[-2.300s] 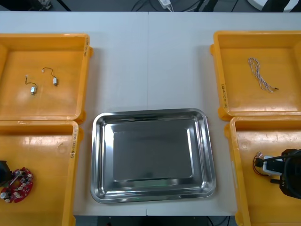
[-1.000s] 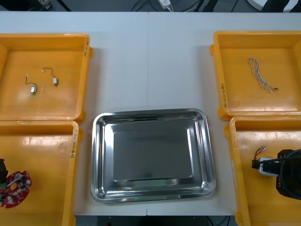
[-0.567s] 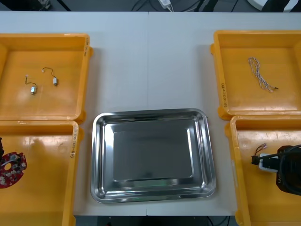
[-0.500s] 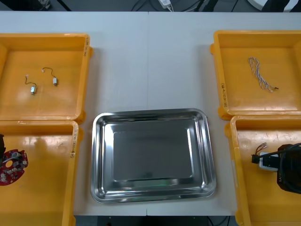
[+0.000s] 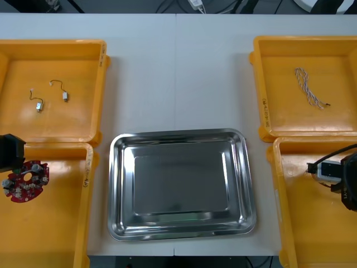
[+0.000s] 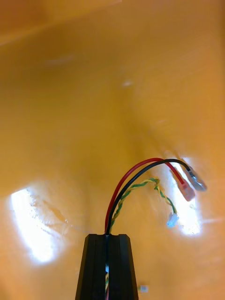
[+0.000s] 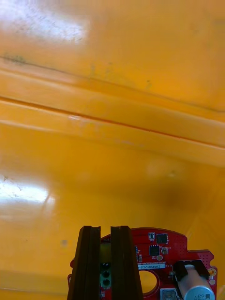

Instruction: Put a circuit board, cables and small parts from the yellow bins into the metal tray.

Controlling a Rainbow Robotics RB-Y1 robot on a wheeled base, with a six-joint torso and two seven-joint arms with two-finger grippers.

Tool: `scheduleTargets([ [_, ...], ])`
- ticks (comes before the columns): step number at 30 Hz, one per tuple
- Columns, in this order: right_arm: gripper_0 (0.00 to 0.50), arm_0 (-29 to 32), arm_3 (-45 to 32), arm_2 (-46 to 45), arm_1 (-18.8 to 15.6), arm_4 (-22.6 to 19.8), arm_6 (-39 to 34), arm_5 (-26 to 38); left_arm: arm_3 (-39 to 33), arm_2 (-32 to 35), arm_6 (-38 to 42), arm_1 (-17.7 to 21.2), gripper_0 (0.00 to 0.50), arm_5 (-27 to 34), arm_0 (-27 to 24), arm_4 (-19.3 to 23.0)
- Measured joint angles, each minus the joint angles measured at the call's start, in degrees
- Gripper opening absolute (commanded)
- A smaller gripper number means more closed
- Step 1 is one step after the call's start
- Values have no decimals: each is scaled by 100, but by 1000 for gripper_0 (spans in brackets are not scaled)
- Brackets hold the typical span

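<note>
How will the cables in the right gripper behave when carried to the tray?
Probably floppy: past the right gripper, over the near right bin, the cables arch and droop. Their loose plug ends will likely swing and might snag the tray's rim.

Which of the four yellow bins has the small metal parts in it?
The far bin on the robot's left: two small metal parts lie on its floor. The far right bin holds a twisted blue and white cable.

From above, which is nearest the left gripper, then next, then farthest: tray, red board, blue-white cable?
1. Round red circuit board: gripped by the left gripper, over near left bin.
2. Metal tray: centre.
3. Twisted blue and white cable: far right bin.
</note>
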Motion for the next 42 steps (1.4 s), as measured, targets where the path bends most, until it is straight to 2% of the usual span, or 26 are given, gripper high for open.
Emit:
scheduleTargets([
  [7, 0, -402, 1, -449, 0, -530, -78, 903, -110, -380, 1, 76, 0, 128, -421, 31],
  [12, 0, -610, 2, -790, 0, -918, -773, 1364, -117, -696, 8, 77, 0, 163, -755, 41],
  [16, 0, -758, 2, -1017, 0, -1156, -928, 1595, -120, -932, 28, 77, 0, 172, -1003, 59],
  [20, 0, -994, 2, -1174, 0, -1231, -1147, 1910, -122, -1236, 185, 77, 0, 179, -1267, 66],
  [29, 0, -1803, 2, -1275, 4, -1240, -1382, 2617, -257, -1741, 1412, 60, 0, 355, -1641, 31],
  [33, 0, -2048, 2, -1275, 35, -1262, -1861, 2746, -302, -2010, 1448, -50, 0, 362, -1805, -176],
  [39, 0, -2246, 2, -1281, 148, -1296, -1973, 2758, -313, -2510, 1473, -418, 0, 369, -2028, -675],
  [42, 0, -2328, 2, -1281, 205, -1353, -2247, 2767, -326, -2745, 1500, -630, 0, 370, -2065, -961],
])
